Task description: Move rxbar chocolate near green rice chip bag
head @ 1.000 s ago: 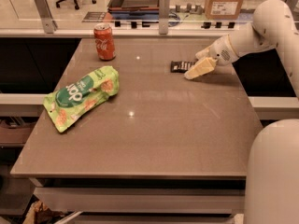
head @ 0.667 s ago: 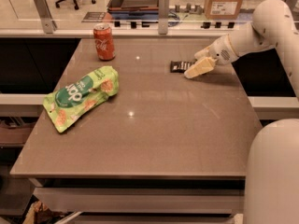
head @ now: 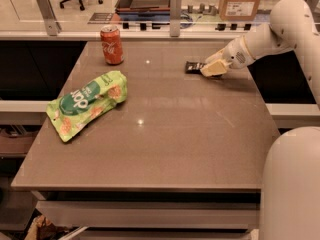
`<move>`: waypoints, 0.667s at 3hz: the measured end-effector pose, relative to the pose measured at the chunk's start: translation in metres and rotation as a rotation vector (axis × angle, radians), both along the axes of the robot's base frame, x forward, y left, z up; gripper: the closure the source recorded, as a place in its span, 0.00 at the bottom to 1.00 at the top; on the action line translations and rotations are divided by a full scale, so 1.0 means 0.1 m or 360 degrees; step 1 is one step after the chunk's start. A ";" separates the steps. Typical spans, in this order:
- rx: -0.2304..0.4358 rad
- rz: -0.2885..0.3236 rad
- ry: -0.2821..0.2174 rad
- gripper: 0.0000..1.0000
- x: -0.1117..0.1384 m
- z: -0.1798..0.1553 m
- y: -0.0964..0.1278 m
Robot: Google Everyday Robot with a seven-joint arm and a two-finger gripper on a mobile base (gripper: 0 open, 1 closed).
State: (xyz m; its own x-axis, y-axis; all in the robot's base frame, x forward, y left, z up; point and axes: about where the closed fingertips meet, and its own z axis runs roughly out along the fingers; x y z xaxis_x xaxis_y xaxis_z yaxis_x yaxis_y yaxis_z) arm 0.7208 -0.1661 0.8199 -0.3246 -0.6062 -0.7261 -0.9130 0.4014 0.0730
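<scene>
The rxbar chocolate [head: 193,66], a small black bar, lies on the table at the far right. My gripper [head: 214,68] is at the bar's right end, low over the table and covering part of the bar. The green rice chip bag [head: 86,104] lies flat at the left side of the table, well apart from the bar and the gripper.
A red soda can [head: 112,45] stands at the back left, behind the bag. The brown table [head: 165,149] ends in a front edge near me. My white arm [head: 272,34] reaches in from the right. A cardboard box [head: 241,1] and a tray stand beyond the table.
The gripper stays at the bar's right end. The bar has shifted slightly back and to the right; I see no clear movement of the bag or the can.
</scene>
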 end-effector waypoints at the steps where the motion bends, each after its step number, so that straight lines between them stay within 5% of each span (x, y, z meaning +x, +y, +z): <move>1: 0.0000 0.0000 0.0000 1.00 0.00 0.00 0.00; 2: 0.0000 0.0000 0.0000 1.00 0.00 0.00 0.00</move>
State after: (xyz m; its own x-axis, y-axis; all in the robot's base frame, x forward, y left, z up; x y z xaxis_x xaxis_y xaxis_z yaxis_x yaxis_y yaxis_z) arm 0.7208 -0.1660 0.8202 -0.3246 -0.6063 -0.7260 -0.9131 0.4012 0.0731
